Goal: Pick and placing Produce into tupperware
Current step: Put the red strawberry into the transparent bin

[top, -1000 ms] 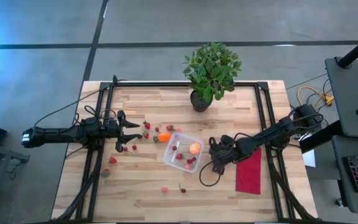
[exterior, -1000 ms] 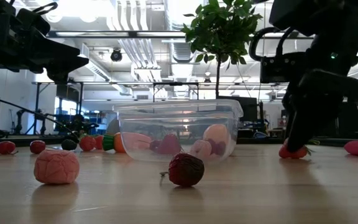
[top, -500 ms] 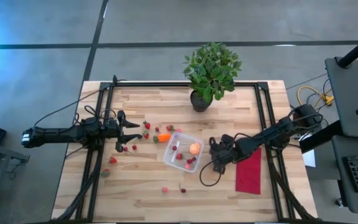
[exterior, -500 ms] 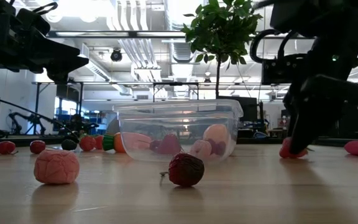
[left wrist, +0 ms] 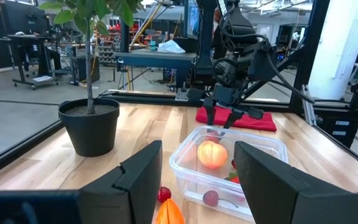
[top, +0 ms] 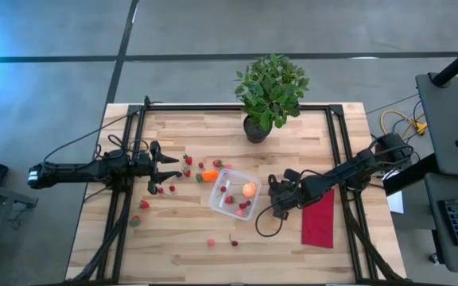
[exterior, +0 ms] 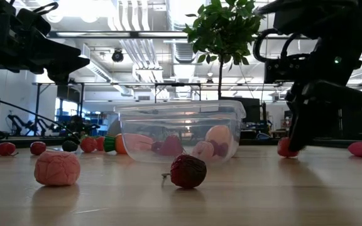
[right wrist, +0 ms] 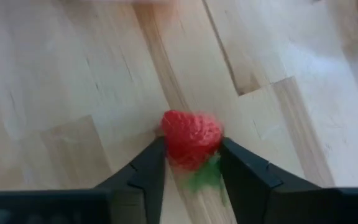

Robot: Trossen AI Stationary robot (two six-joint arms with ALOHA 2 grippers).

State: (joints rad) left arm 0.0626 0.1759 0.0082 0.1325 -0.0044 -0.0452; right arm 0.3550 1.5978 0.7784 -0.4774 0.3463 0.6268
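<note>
Since the earlier frame, the right gripper (right wrist: 191, 163) has closed its fingers onto a strawberry (right wrist: 191, 138) on the table (top: 181, 238), beside the tupperware (top: 234, 193). The strawberry's red tip points forward from the fingers, green cap rearward. The left gripper (top: 173, 169) remains open, parked left of the tupperware.

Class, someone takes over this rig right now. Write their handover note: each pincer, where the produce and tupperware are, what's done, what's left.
Right pincer: shut on a strawberry on the table beside the tupperware.
Left pincer: open, empty, waiting at table left.
Done: round orange fruit and a few berries in the tupperware.
Left: drop the held strawberry in; collect the orange-red piece and the scattered berries.
</note>
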